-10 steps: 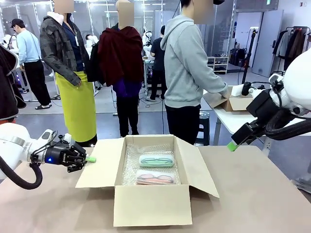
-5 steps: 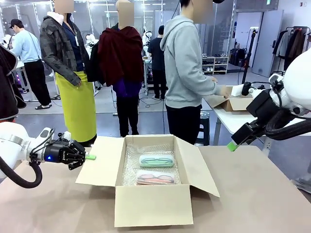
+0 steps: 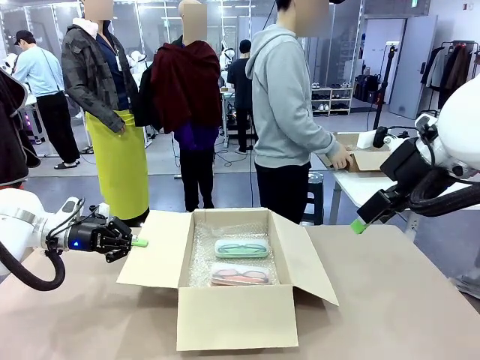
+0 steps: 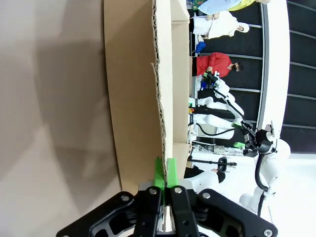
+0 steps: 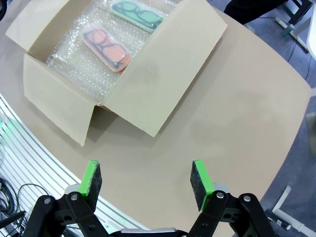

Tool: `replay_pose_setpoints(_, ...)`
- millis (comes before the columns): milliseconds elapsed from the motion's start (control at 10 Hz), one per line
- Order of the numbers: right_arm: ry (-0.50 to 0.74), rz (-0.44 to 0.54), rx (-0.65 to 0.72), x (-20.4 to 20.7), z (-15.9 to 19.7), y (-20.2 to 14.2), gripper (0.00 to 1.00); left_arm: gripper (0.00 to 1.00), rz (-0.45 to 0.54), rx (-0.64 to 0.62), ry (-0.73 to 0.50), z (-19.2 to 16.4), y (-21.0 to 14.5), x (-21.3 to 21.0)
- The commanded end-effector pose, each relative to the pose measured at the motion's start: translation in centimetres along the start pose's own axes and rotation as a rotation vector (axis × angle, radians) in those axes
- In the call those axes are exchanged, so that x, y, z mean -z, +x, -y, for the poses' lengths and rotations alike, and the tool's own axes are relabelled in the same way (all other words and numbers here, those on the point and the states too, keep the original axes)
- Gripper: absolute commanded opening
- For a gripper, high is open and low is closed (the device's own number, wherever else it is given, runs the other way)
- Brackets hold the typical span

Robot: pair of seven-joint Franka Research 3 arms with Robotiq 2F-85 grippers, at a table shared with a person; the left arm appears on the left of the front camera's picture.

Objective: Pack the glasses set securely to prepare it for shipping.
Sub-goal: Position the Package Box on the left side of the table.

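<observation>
- Glasses set is already in the box: the pink case [image 3: 240, 274] lies nearer the robot and the mint-green case [image 3: 241, 248] just behind it at 12 o'clock, both flat on the bubble wrap [image 3: 201, 255] lining the bottom. From the right wrist view they're side by side, not touching as far as I can tell.
- The cardboard box [image 3: 234, 315] sits mid-worktop [image 3: 405, 315] with all four flaps open. The near flap hangs down the front, and the side flaps splay out toward 9 and 3 o'clock.
- Left hand [image 3: 139, 243] is at 9 o'clock from the box, low over the worktop, its green pads pinched shut right at the outer edge of the left flap [image 3: 150, 251]. In the left wrist view the corrugated edge runs straight into the closed fingertips [image 4: 159, 174], so I'd say it has the flap nipped, though the contact itself is hard to see.
- Right hand [image 3: 358, 223] is up off the worktop at about 2 o'clock from the box, pads wide apart and holding nothing.
- My read: loading is done, closing the box is the step in hand, starting with that left flap.
- Next move probably means swinging the flap up and over toward the middle without dragging the box sideways. The right hand may need to steady the box or take the right flap [image 3: 304, 255].
- Person [image 3: 289, 112] at the far side is turned away, hands on another box at a different table.
</observation>
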State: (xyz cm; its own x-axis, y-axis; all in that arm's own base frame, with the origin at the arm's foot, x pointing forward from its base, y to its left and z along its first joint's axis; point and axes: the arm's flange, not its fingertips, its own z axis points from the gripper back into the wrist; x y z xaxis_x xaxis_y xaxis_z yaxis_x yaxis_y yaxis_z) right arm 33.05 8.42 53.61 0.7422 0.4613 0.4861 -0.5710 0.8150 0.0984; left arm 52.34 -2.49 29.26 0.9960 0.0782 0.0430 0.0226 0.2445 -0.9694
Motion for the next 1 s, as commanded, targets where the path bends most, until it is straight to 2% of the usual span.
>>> replay_pose_setpoints(0, -0.007, 0.005, 0.001, -0.1, 0.1, 0.3, 0.91, 0.02, -0.025, -0.011, -0.010, 0.0, 0.6, -1.7)
replay_pose_setpoints(400, -0.007, 0.005, 0.001, -0.1, 0.1, 0.3, 0.91, 0.02, -0.070, 0.008, 0.010, -1.5, 0.5, -10.7)
replay_pose_setpoints(700, -0.007, 0.005, 0.001, -0.1, 0.1, 0.3, 0.91, 0.02, -0.003, -0.007, 0.018, -3.7, 0.6, -20.6)
replay_pose_setpoints(900, -0.007, 0.005, 0.001, -0.1, 0.1, 0.3, 0.91, 0.02, -0.029, -0.015, 0.064, -6.2, 0.7, -27.5)
